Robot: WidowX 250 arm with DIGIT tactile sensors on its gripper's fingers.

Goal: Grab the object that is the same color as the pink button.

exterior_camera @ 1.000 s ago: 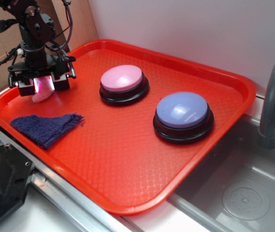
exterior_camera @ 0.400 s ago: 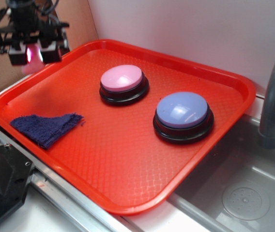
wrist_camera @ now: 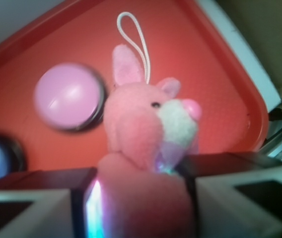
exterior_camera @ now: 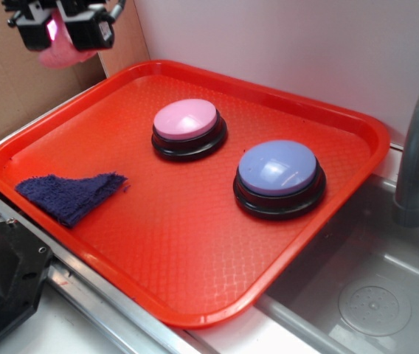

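Tray [exterior_camera: 195, 280]: pink button [exterior_camera: 186, 119] near centre, cloth [exterior_camera: 69, 193] at 9 o'clock.
Tool [exterior_camera: 53, 29] high off tray at 11 o'clock, pinching plush [wrist_camera: 148, 134].
Grab looks done; nothing left.

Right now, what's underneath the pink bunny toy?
The pink bunny toy hangs in the gripper, lifted clear above the red tray. In the wrist view, bare tray and the pink button show beneath it. The tray directly behind its body is hidden from view.

Pink plush toy [wrist_camera: 141, 134] — pale pink button [exterior_camera: 186, 119], red tray [exterior_camera: 195, 243].
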